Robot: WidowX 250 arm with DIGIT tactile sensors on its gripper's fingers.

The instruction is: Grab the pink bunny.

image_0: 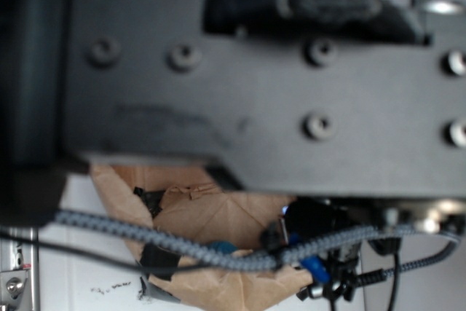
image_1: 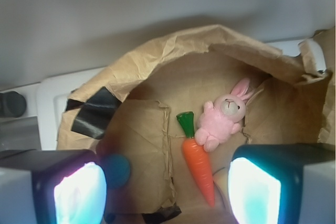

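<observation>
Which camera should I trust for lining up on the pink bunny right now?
The wrist view. It shows the whole pink bunny lying inside the brown paper bag, touching the carrot, between the open gripper fingers. The exterior view is blocked by the blurred arm; the bunny is not visible there.

A plain grey wall (image_1: 157, 3) rises behind the white counter (image_1: 50, 98), softly lit, with shadow along the wall's base.
</observation>
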